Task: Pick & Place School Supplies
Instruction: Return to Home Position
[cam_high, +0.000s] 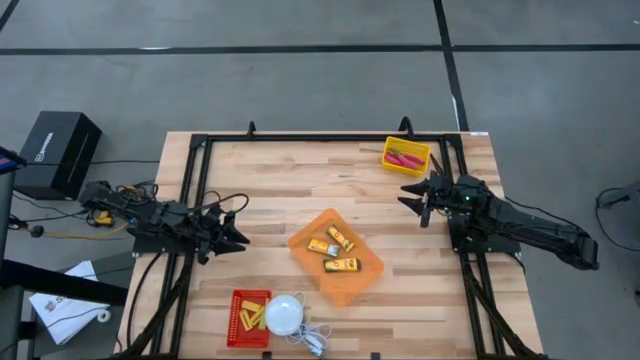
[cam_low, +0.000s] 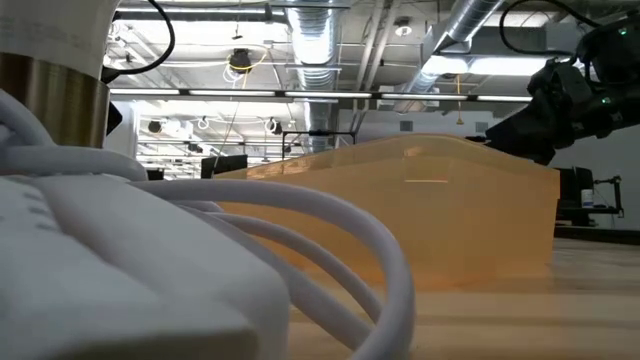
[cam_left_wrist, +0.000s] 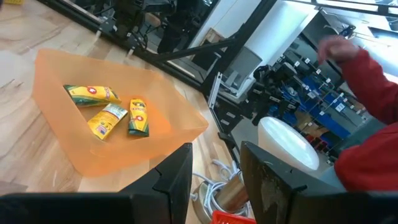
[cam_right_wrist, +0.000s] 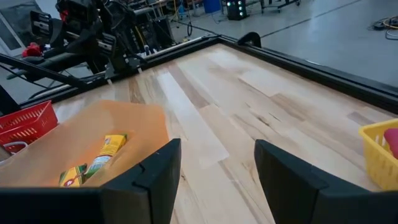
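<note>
We judge the sorting finished and homing in hand: three yellow crayon packets (cam_high: 336, 251) lie in the translucent orange plastic tray (cam_high: 350, 286) at the centre of the surface (cam_high: 260, 170), red-handled scissors (cam_high: 404, 158) in the far-right yellow bin (cam_high: 389, 147), left gripper (cam_high: 236, 238) and right gripper (cam_high: 411, 193) both released and empty, so next only calls for parking the arms

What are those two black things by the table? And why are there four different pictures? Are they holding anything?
They are two robot arms, the left arm and the right arm, each ending in jaws that pinch like two fingers. One picture looks down from above, one peeks across the table top, and two come from little cameras on the arms' wrists. On the wooden table an orange tray holds three yellow packets, a yellow bin holds red-handled tools, and a red bin holds small yellow blocks beside a white dome. Both arms' jaws are open and hold nothing.
</note>
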